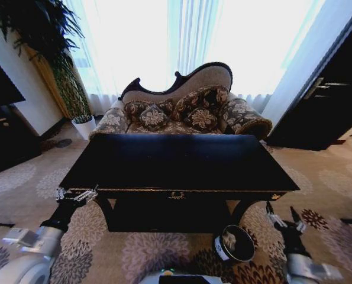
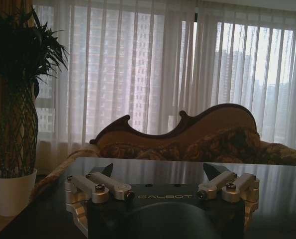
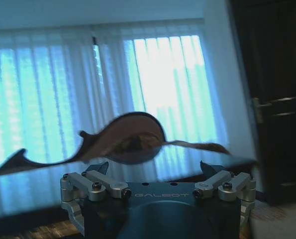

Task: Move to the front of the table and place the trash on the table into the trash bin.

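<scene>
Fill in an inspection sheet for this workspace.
Surface: table, glossy black, reflecting the window light.
Job's things: trash bin on the carpet by the table's front right leg; trash on the tabletop: nothing seen.
Clutter: nothing seen.
Hands: left hand open at the table's front left corner; right hand open, low, right of the bin.
Cables: nothing seen.
Surroundings: patterned sofa behind the table, potted plant at left, sheer curtains, dark door at right.

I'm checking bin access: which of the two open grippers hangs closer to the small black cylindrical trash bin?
The right gripper, low beside the trash bin. The left gripper sits at the glossy black table's opposite front corner.
</scene>
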Robot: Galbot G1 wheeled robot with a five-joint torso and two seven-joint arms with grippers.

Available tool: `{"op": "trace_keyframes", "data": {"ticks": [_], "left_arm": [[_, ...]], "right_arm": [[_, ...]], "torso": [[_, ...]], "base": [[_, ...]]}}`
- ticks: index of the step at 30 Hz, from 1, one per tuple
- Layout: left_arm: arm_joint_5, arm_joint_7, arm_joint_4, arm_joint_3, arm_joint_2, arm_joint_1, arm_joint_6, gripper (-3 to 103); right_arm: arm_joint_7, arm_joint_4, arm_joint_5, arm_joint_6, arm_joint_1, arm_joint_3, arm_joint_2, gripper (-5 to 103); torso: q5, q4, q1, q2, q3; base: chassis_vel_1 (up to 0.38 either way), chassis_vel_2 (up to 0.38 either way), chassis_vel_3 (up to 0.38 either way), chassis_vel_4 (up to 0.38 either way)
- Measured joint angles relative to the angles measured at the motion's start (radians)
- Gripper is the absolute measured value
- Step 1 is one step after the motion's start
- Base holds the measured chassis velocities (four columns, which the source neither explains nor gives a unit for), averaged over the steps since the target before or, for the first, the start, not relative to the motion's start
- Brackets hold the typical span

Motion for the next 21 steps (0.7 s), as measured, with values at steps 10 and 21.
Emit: {"op": "trace_keyframes", "data": {"ticks": [10, 21], "left_arm": [[0.000, 0.000, 0.000, 0.000, 0.000, 0.000, 0.000, 100], [0.000, 0.000, 0.000, 0.000, 0.000, 0.000, 0.000, 100]], "right_arm": [[-0.017, 0.137, -0.032, -0.115, 0.086, -0.037, -0.104, 100], [-0.029, 0.124, -0.127, -0.149, 0.122, -0.047, -0.204, 100]], "torso": [[-0.0003, 0.0002, 0.000, 0.000, 0.000], [-0.0001, 0.0000, 0.000, 0.000, 0.000]], "base": [[0.000, 0.000, 0.000, 0.000], [0.000, 0.000, 0.000, 0.000]]}}
